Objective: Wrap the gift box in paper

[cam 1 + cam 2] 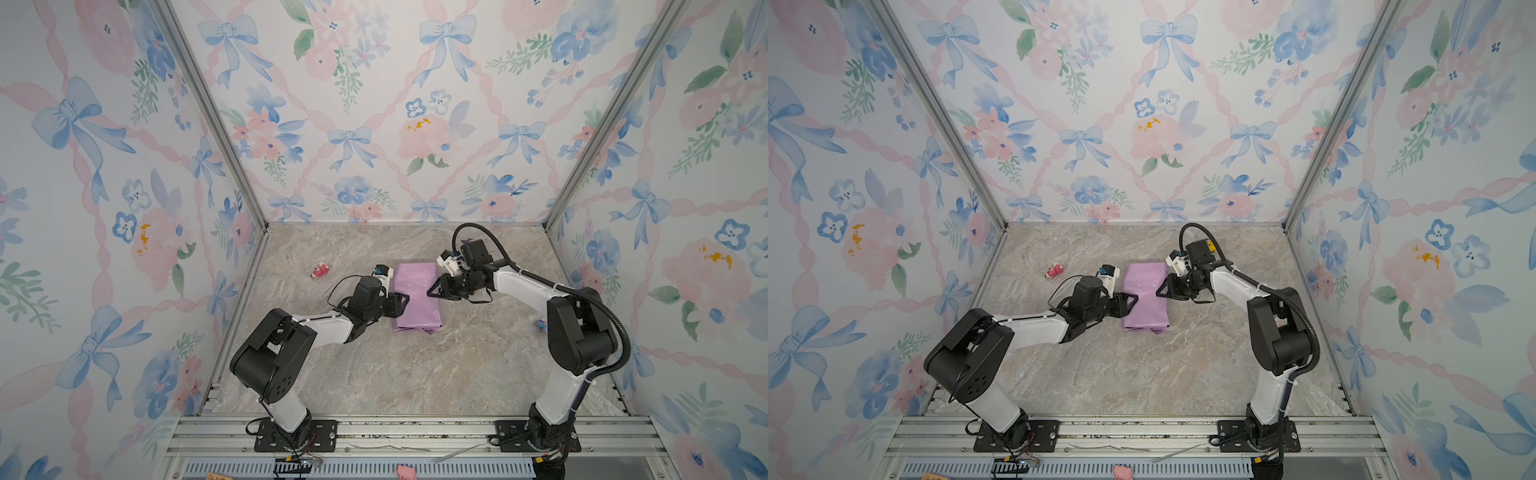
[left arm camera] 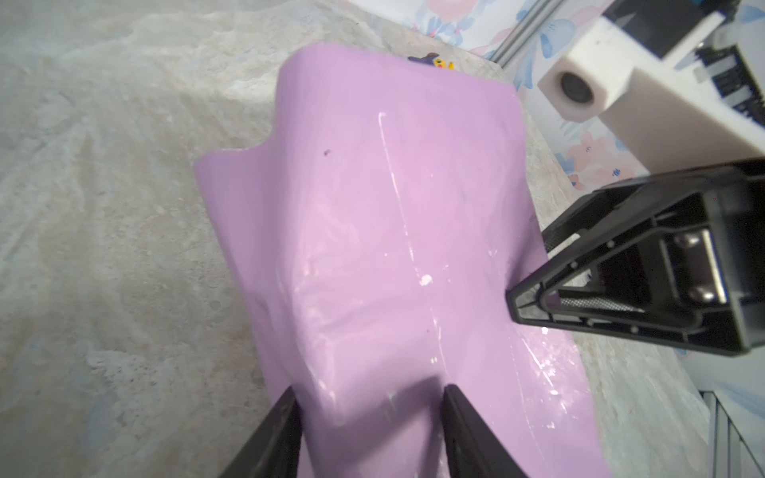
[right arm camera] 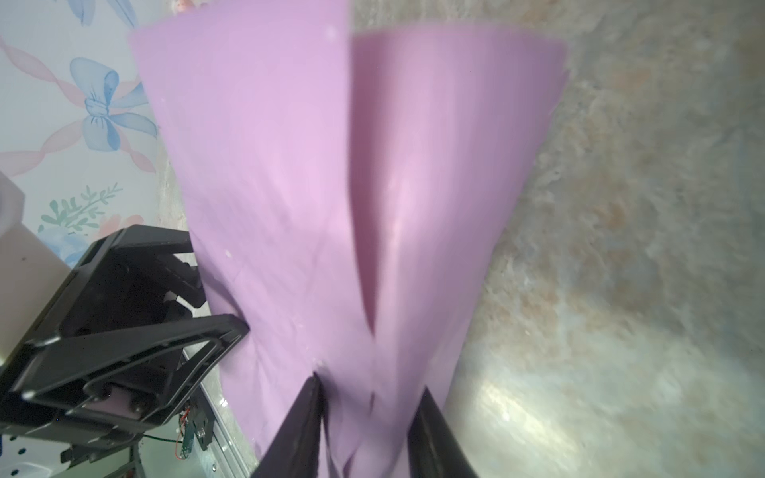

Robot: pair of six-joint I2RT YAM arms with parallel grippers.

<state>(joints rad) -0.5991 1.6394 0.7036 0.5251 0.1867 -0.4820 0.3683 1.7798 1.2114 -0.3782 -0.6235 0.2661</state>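
Lilac bundle mid-table, a claw at each long side

The paper (image 1: 417, 297) lies folded into a long bundle on the marble table (image 1: 415, 374), lilac face out (its only marks are white specks and scuffs). The gift box is hidden in every view. The left gripper (image 2: 370, 393) and the right gripper (image 3: 368, 380) each straddle a raised ridge of paper at opposite edges, jaws partly apart. I cannot tell whether either one truly clamps.

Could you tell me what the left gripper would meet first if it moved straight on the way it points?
The paper: the left gripper straddles its edge, so it would push straight into the lilac bundle. Beyond that, probably the right gripper, which faces it.
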